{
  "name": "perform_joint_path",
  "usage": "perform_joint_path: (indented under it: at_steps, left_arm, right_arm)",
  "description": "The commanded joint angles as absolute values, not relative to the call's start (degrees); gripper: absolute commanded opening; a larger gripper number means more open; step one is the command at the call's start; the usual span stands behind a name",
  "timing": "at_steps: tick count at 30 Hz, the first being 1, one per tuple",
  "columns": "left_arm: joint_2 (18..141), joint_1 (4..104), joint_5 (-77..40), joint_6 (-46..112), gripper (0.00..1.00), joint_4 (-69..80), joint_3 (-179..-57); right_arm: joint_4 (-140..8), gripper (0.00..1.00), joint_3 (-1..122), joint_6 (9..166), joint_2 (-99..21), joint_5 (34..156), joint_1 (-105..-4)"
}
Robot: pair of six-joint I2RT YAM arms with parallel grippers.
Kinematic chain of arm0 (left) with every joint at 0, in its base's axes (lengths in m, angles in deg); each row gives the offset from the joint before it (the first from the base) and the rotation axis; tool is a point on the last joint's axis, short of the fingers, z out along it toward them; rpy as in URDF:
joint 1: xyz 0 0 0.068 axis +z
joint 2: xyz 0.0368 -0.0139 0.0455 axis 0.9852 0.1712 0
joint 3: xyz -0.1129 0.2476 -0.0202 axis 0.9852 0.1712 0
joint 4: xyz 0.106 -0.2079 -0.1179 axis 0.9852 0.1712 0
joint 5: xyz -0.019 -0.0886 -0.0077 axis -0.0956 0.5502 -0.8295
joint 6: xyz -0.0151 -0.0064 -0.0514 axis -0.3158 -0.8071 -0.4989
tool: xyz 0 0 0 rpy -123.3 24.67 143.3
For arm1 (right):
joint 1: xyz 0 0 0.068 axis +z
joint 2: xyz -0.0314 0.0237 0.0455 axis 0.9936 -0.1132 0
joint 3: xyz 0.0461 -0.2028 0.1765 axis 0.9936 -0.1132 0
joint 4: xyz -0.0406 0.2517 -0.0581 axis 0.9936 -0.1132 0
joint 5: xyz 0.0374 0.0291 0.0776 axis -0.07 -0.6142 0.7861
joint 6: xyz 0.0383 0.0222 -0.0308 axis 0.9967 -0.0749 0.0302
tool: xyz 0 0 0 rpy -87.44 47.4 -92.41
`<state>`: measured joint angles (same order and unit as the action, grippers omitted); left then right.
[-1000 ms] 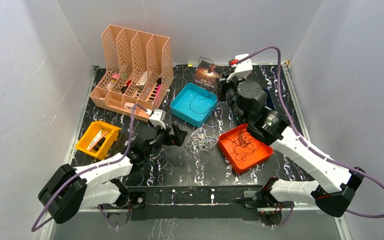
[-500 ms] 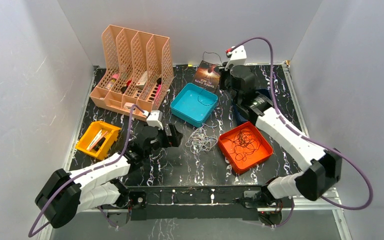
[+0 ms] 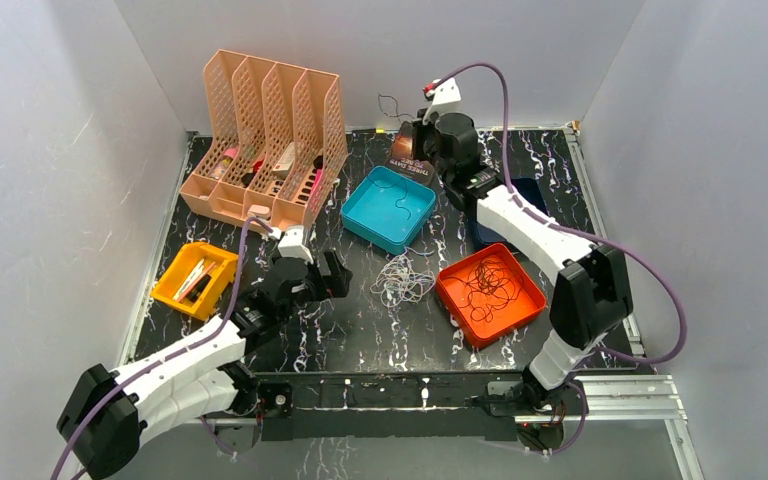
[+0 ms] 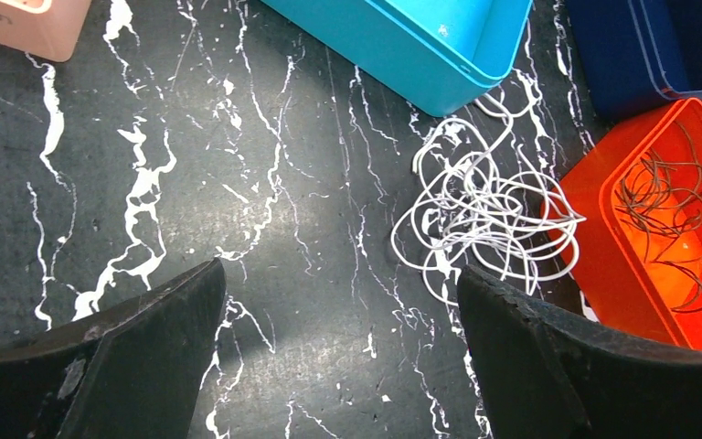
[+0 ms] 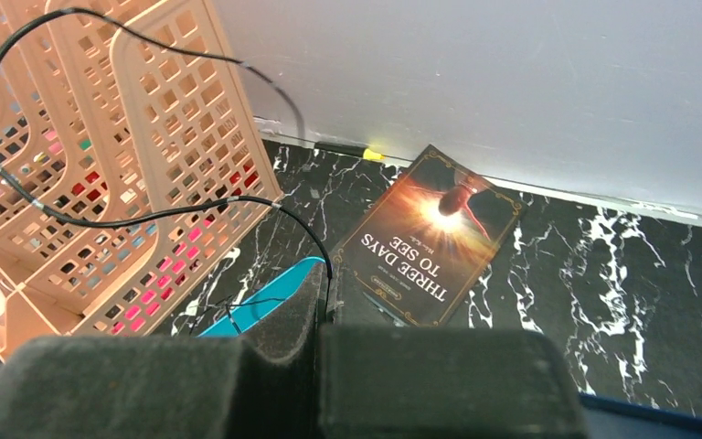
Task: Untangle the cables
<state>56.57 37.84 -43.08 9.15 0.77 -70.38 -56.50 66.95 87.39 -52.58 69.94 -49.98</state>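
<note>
A tangle of white cables (image 3: 403,278) lies on the black marble table between the teal tray (image 3: 365,225) and the orange tray (image 3: 460,305). Dark cables (image 3: 488,282) are piled in the orange tray. My left gripper (image 3: 338,272) is open just left of the white tangle (image 4: 484,215), low over the table, with nothing between its fingers (image 4: 338,274). My right gripper (image 3: 412,140) hangs at the back above the book, shut (image 5: 327,288) on one thin black cable (image 5: 101,215) that loops up to the left. Another dark strand (image 3: 397,200) lies in the teal tray.
A peach file organizer (image 3: 265,140) stands at the back left, and a yellow bin (image 3: 175,290) of small items sits near the left edge. A book (image 5: 439,233) leans by the back wall. A navy tray (image 3: 535,195) sits under the right arm.
The right arm has moved further back and left by the book, carrying the black cable along. My left gripper has drawn slightly left, away from the white tangle.
</note>
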Motion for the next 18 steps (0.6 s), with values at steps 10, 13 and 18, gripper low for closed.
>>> perform_joint_path:
  at_steps: [10, 13, 18]
  left_arm:
    - [53.77, 37.6, -45.95, 9.31, 0.97, 6.64, -71.87]
    - [53.97, 37.6, -45.92, 9.22, 0.97, 6.54, -71.81]
    - [54.87, 37.61, -45.56, 9.17, 0.97, 6.42, -72.2]
  right_arm:
    - [-41.06, 0.0, 58.45, 86.24, -57.44, 76.4, -50.78]
    - [-41.5, 0.0, 57.25, 86.43, -59.63, 77.11, -50.72]
    - [-46.9, 0.0, 59.22, 86.61, -62.11, 76.55, -50.72]
